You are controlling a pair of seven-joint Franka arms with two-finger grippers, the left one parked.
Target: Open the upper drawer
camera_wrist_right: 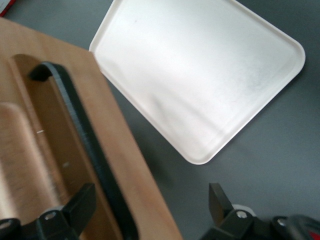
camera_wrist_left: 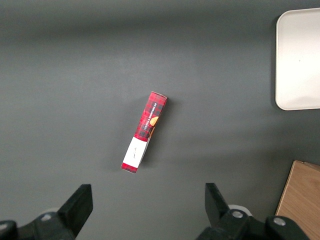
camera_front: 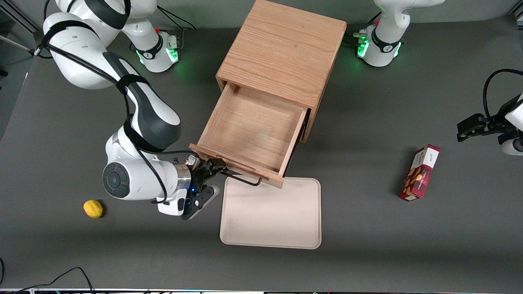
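Standing pulled well out of the oak cabinet [camera_front: 282, 53] in the front view, the upper drawer [camera_front: 249, 134] shows its bare wood floor, its front panel overhanging the edge of the cream tray [camera_front: 271, 216], while the gripper [camera_front: 212, 173] sits at the end of the drawer's black bar handle [camera_front: 245, 179] toward the working arm. From the right wrist, the gripper's fingers [camera_wrist_right: 75, 210] are spread apart, one on each side of the handle [camera_wrist_right: 85, 135], not clamped on it, with the tray [camera_wrist_right: 200, 75] lying just beside the drawer front [camera_wrist_right: 120, 150].
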